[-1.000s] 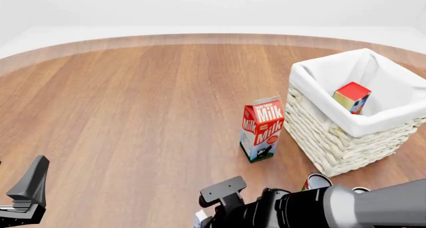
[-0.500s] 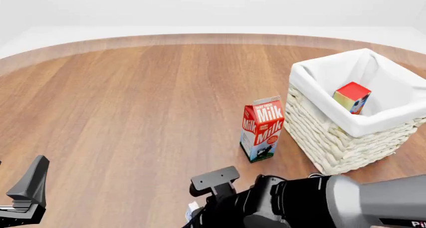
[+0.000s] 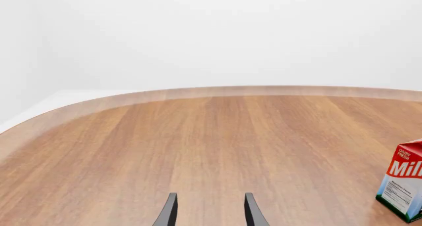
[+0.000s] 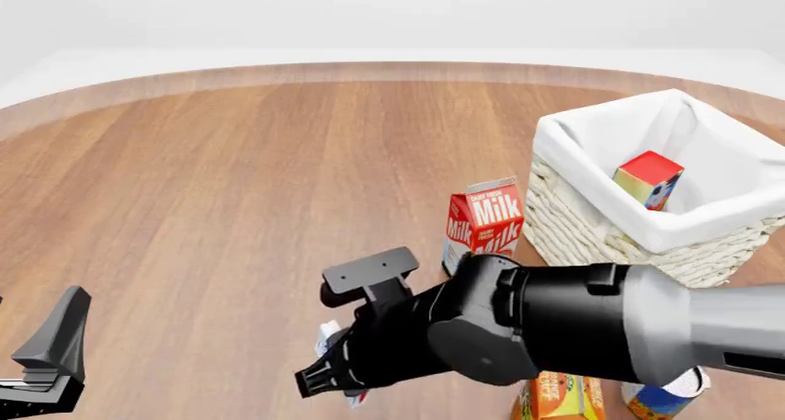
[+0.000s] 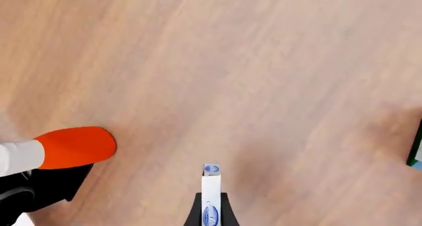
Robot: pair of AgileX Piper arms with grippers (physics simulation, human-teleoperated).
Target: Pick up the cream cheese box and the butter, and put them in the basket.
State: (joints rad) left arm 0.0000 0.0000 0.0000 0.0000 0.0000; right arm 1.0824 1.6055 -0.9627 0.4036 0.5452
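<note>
The right gripper point(image 4: 334, 376) pinches the cream cheese box point(image 5: 211, 194) edge-on between its fingers; in the right wrist view the thin white box with blue marks stands straight out past the fingertips, lifted above the wooden table point(image 4: 245, 181). The basket point(image 4: 576, 213) lies well off to the gripper's right and farther forward, with the upright milk carton point(image 4: 483, 238) between the two. The butter point(image 4: 648, 179) already sits inside the basket, leaning on the cloth lining.

To carry well, the arm should likely rise enough to clear both the milk carton's peak and the basket rim, swing over the opening, and only then spread its fingers, since the narrow grip on a thin box may slip if jolted.

The left gripper point(image 3: 209, 213) is spread and holds nothing, pointing over bare wood.
</note>
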